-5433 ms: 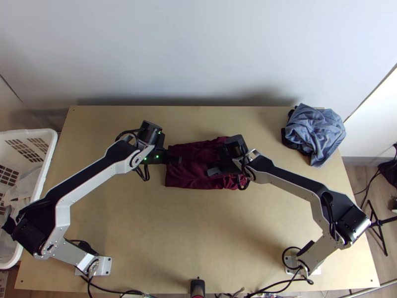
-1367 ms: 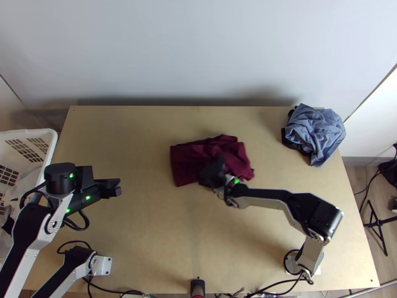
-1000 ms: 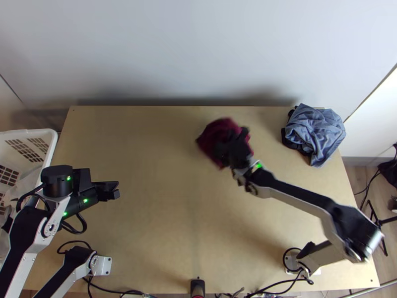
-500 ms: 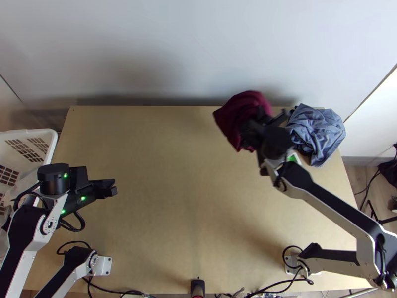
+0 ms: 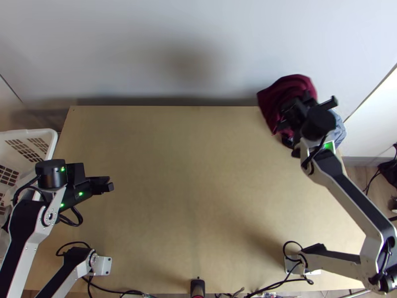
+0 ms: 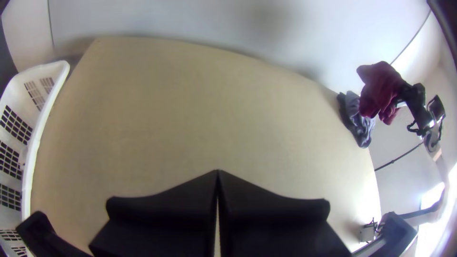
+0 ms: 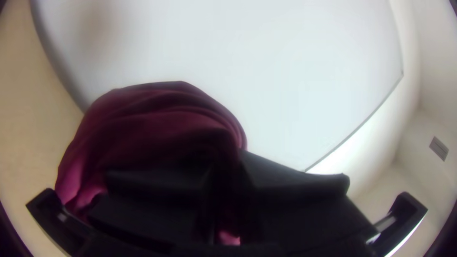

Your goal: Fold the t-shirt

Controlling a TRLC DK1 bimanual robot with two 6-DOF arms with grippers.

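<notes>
Maroon t-shirt juts leftward, long axis unclear; right gripper: jaws pinching it; left gripper: jaws together, empty.

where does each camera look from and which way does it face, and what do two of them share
Top view: high over the near edge of the table, facing steeply down; shows the left arm and right arm.
Left wrist view: on the left arm, looking across the table; left tool at the bottom edge, right arm far off.
Right wrist view: on the right arm, facing the wall past the bunched maroon t-shirt; right tool below.
Shared: top and left wrist views both show the basket.
</notes>
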